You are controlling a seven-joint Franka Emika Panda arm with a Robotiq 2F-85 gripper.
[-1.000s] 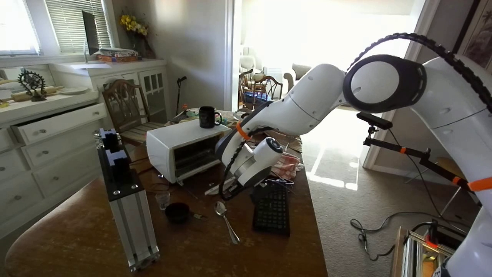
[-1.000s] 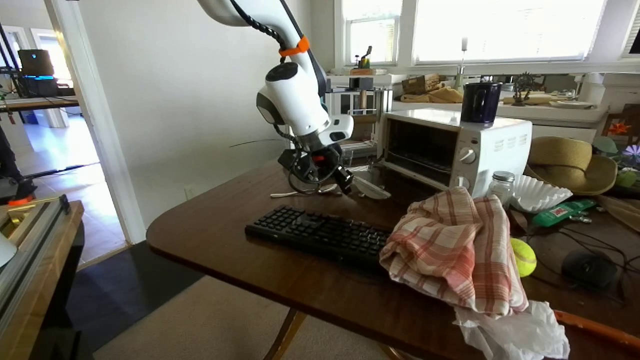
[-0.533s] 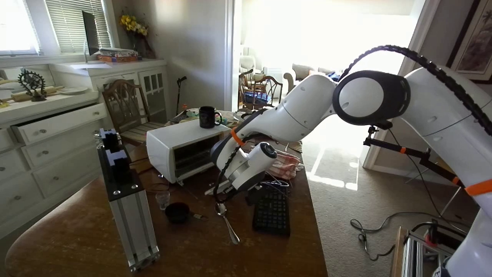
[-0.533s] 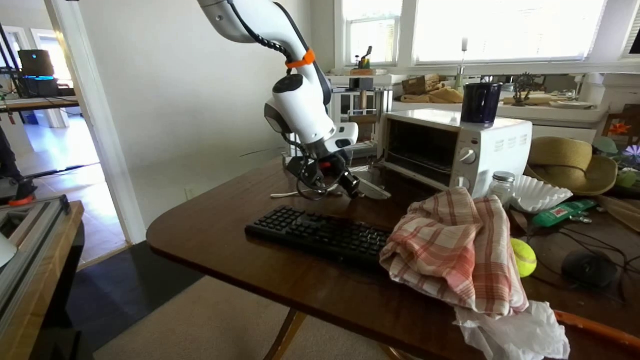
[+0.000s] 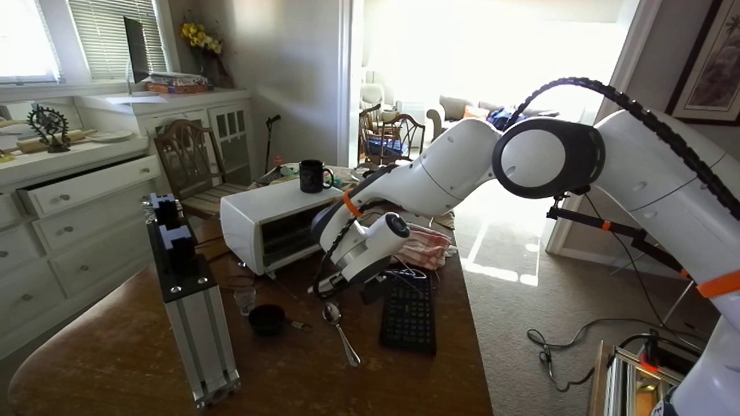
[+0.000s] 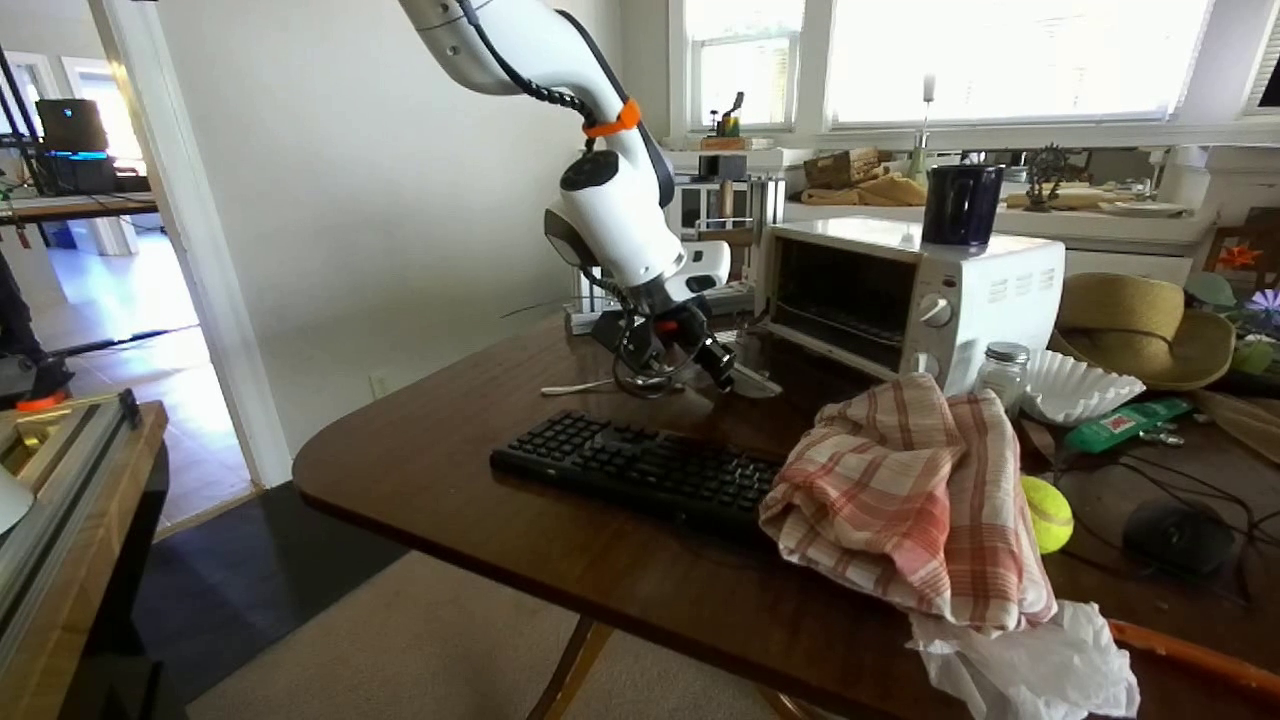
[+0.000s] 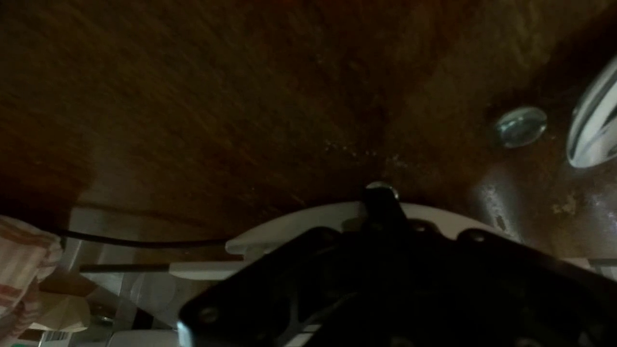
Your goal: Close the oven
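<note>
Left to right along the table [image 6: 420, 465]: keyboard [image 6: 640, 465] near the front edge in an exterior view; behind it the claw [image 7: 381, 195], pressed together, tip low, nothing seen in its pinch; in the wrist view the tip lies across the pale curved handle [image 7: 308, 218] of the door [image 7: 207, 271], which reads as lowered; contact cannot be told; further right the oven [image 6: 932, 285], standing on the table with its dark opening towards the claw, mug [image 6: 962, 205] upright on top; towel [image 6: 900, 500] crumpled by the keyboard's right-hand end.

Step in hand, judged: set-up at the handle, bunched tip first, ahead of the lift; closing itself not yet done. Next move calls for the tip under the handle's outer edge, then a raise and an arc towards the oven, then a push to seat the door; a jerky lift could shift the oven or rock the mug.

Writing, same order: keyboard legends too small to read; oven knobs [image 6: 935, 311] with faint marks around them, none legible; green packet [image 6: 1125, 420] bears a white-and-red patch, wording lost; wrist view, lower left, a barcode [image 7: 55, 336], no words beside it made out; no brand legible anywhere.
</note>
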